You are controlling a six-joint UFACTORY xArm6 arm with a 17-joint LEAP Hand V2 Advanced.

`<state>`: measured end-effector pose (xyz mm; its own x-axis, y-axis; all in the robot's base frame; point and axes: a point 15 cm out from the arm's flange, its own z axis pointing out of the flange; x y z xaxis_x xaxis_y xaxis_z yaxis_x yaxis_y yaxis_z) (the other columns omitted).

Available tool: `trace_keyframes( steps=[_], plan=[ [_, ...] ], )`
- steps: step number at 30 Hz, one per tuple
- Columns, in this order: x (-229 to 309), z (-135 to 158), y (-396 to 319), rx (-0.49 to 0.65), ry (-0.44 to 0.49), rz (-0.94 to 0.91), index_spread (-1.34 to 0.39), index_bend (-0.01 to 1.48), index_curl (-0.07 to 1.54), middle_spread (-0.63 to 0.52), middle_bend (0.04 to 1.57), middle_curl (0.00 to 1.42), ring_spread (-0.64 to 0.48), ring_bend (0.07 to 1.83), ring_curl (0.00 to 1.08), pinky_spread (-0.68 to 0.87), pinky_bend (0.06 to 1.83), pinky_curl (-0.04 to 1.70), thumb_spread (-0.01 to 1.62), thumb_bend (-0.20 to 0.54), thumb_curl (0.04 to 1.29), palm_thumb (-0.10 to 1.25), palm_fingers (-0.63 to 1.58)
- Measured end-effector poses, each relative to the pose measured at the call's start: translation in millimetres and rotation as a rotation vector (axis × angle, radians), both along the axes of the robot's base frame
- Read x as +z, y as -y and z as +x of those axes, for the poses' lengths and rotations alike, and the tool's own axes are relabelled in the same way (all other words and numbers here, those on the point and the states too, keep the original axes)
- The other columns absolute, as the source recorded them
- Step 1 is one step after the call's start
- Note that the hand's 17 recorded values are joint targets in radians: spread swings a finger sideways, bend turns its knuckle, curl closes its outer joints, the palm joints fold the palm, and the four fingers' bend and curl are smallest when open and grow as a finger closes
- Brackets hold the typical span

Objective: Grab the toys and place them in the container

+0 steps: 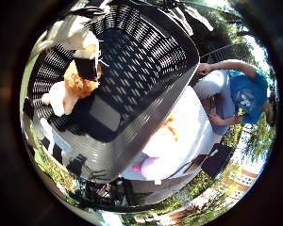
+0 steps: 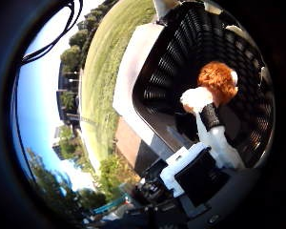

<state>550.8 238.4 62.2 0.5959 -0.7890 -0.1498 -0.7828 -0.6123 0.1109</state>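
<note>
A plush toy with orange hair and a cream body is over the inside of the black lattice basket. My right hand is above the basket, and its white and black fingers meet the toy from two sides and pinch it. In the right thumb side palm view a black fingertip touches the toy. A second toy, pink and white, lies on the white table beside the basket.
The basket stands on the white table, whose edge shows over grass. A person in blue sits beside the table. Trees and buildings stand farther off.
</note>
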Motion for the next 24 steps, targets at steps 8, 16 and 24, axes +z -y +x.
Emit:
trace_keyframes(
  steps=[8,16,24],
  plan=[
    [127,-17,63,-0.033,-0.029,-0.039,-0.51,0.13,0.44,0.11,0.15,0.36,0.31,0.56,0.3,0.48,0.91,0.47,1.07,-0.04,0.54,0.75,-0.15],
    [218,-46,206,-0.11,0.007,-0.187,-0.44,0.14,0.34,0.12,0.14,0.3,0.3,0.48,0.29,0.48,0.77,0.38,1.11,-0.029,0.51,0.69,-0.1],
    [169,-105,320,-0.213,-0.09,-0.173,-0.4,0.15,0.29,0.13,0.15,0.28,0.3,0.44,0.29,0.47,0.73,0.34,1.13,-0.026,0.49,0.68,-0.06]
  ],
)
